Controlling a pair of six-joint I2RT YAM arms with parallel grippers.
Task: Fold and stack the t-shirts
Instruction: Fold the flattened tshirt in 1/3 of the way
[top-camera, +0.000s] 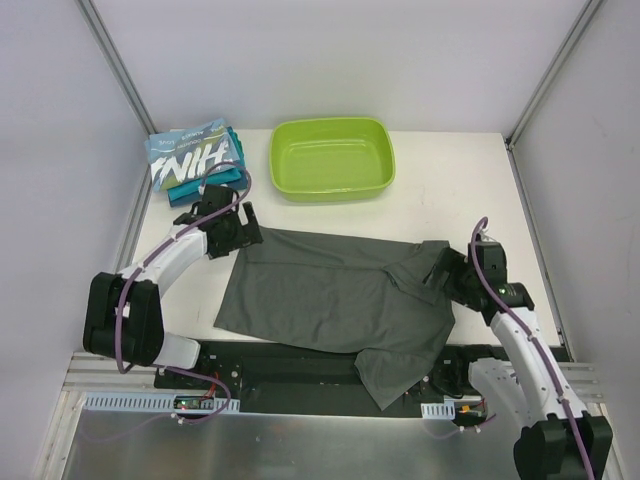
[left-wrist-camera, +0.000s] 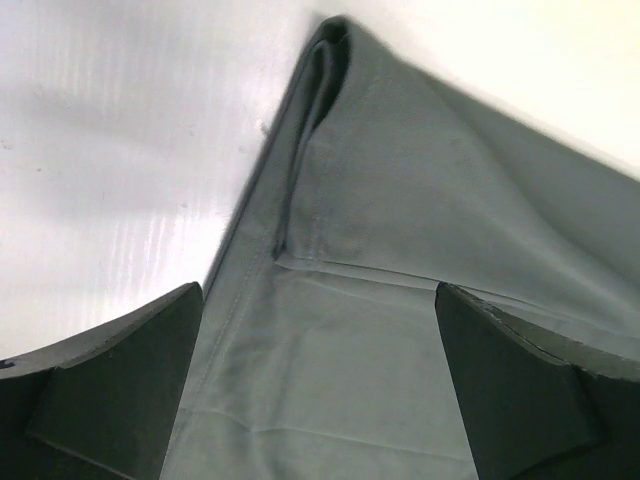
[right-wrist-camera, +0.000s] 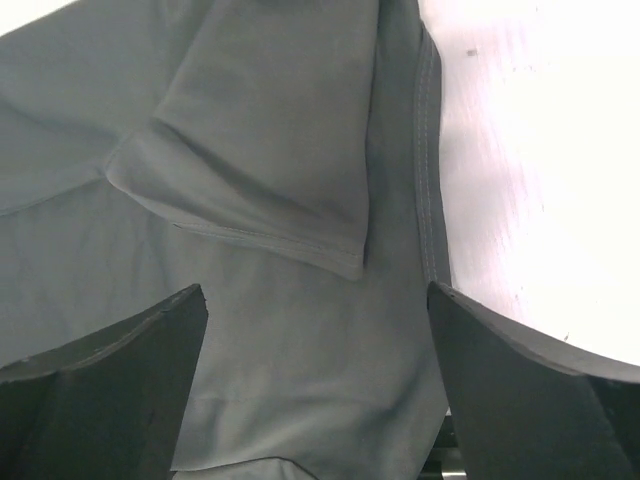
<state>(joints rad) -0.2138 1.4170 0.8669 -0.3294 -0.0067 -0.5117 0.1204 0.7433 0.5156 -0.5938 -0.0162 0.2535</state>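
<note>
A dark grey t-shirt (top-camera: 330, 300) lies spread on the white table, its lower right part hanging over the near edge. My left gripper (top-camera: 237, 232) is open over the shirt's far left corner (left-wrist-camera: 330, 60); cloth lies between its fingers (left-wrist-camera: 130, 370), not pinched. My right gripper (top-camera: 447, 275) is open over the shirt's right edge, where a sleeve (right-wrist-camera: 260, 170) is folded inward. A light blue t-shirt with white letters (top-camera: 192, 155) lies folded on teal shirts (top-camera: 215, 180) at the far left.
A lime-green plastic tub (top-camera: 332, 158) stands empty at the back middle. White walls with metal posts close in the table at left, right and back. A black strip with cables runs along the near edge (top-camera: 300, 365).
</note>
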